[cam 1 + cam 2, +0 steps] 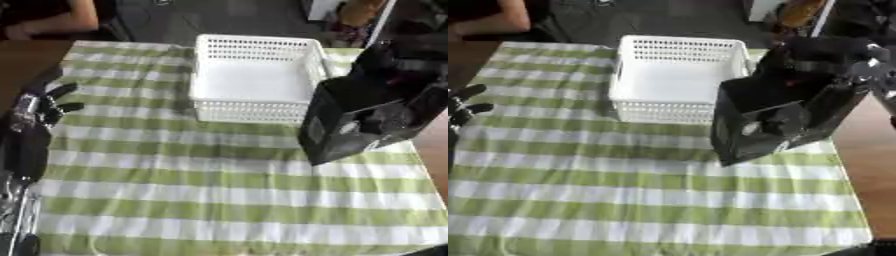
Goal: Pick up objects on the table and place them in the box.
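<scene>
I count 1 white basket (254,80), the box for this task, standing empty at the far middle of the surface (219,200), which is covered by 1 green and white striped cloth. I count 1 black bag (776,117), a glossy, boxy thing, tilted and held up at the right, just beside the basket's near right corner and partly over the cloth's right edge.

My right hand (824,55) is at the bag's upper edge, its dark fingers merging with the bag so that I cannot tell how far they are curled or whether they pinch it. My left hand (44,107) rests at the left edge of the surface, fingers spread and relaxed, pointing to the right, holding nothing and well apart from the basket.
</scene>
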Controlling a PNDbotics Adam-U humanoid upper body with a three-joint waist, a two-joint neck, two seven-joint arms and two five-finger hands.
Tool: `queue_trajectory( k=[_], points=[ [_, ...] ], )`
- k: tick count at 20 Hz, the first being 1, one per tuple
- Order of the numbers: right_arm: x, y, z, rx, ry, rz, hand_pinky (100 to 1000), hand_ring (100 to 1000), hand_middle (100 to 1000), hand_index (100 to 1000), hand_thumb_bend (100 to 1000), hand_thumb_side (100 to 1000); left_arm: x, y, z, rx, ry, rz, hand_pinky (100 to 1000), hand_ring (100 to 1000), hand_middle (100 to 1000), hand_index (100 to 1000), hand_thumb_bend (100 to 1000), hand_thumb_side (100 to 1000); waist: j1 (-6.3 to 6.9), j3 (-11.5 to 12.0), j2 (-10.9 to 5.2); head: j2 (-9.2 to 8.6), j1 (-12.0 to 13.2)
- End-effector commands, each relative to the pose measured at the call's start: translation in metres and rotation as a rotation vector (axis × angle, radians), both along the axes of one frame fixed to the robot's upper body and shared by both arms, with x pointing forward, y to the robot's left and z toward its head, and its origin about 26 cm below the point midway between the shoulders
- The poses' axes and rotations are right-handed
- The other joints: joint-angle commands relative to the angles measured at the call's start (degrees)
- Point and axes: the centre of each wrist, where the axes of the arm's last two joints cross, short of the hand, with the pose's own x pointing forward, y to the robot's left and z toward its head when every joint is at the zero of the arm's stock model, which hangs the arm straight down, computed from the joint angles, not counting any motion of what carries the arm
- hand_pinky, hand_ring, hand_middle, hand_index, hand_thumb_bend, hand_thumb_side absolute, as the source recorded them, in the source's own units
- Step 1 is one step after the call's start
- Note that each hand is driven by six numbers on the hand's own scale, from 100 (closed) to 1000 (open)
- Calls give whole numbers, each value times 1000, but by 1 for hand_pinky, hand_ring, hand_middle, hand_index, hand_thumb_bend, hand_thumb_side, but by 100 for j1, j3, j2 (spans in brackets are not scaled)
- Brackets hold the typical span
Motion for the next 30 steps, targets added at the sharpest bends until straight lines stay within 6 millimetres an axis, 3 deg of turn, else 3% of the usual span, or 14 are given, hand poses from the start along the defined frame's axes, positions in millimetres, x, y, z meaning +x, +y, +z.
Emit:
queue_trajectory(
  k=[1, 18, 30],
  points=[
    [-3, -1, 22, -165, -65, 128, 100, 282, 334, 422, 100, 330, 0, 2, 8, 25, -21, -4, 734, 866, 971, 909, 100, 1000, 20, 0, -59, 3, 32],
    [53, 39, 25, 13, -162, 78, 100, 277, 330, 421, 100, 318, 1, 0, 5, 14, -15, -16, 734, 869, 972, 907, 100, 1000, 80, 50, -28, 3, -50],
    [93, 36, 7, 52, -161, -44, 100, 281, 327, 415, 100, 310, 2, -2, 5, 8, -16, -26, 734, 871, 973, 906, 100, 1000, 100, 114, 11, 3, -99]
  ],
)
